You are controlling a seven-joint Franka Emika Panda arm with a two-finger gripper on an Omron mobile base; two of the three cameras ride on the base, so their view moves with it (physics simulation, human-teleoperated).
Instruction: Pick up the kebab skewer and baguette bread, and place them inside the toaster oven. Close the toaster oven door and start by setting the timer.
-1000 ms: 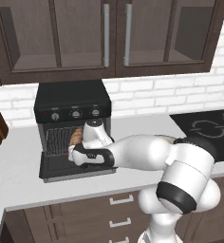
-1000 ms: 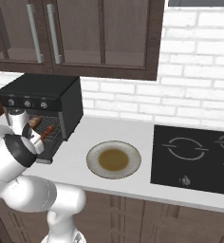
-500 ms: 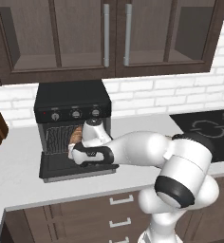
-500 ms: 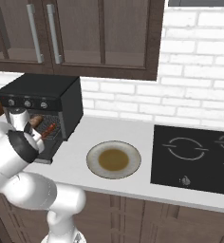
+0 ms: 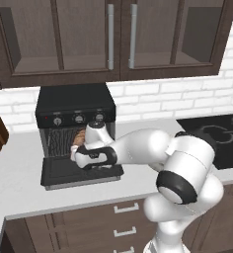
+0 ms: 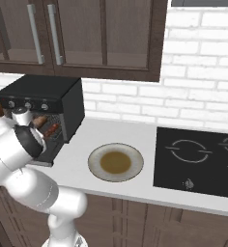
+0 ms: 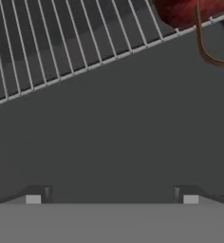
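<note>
At the mouth of the oven (image 5: 76, 106) my gripper (image 7: 111, 198) hangs spread wide and empty, its two dark tips low in the hand view, pointing at the dark floor in front of the wire rack (image 7: 61, 42). The skewer (image 7: 192, 10) lies on the rack at the far corner of that view, glossy reddish-brown lumps on a thin stick; a curved brown sliver hangs past the rack's front edge beside it. The bread (image 5: 78, 139) sits inside too, a tan rounded loaf just behind my wrist in the left base view. The door (image 5: 81, 170) lies flat and open below my hand, a smooth black panel.

So both foods look loaded, and I judge pushing the rack further in comes next, before closing the door. The risks, as I see them:

- My hand is low over the open door. If I lift the panel from a poor angle, the smooth face could slip off my fingers and drop back.
- Whatever hangs past the rack edge could catch when the door swings up and keep it ajar, or drag the skewer off the wires.
- The rack is thin, evenly spaced white wire, so a knock from my wrist could roll the bread or tip the skewer between bars.
- The three knobs (image 5: 79, 118) are small, round and close together; a wide grip could turn the wrong one.

The round plate (image 6: 115, 162) rests well apart on the counter (image 6: 82, 144), clear of my swing.
</note>
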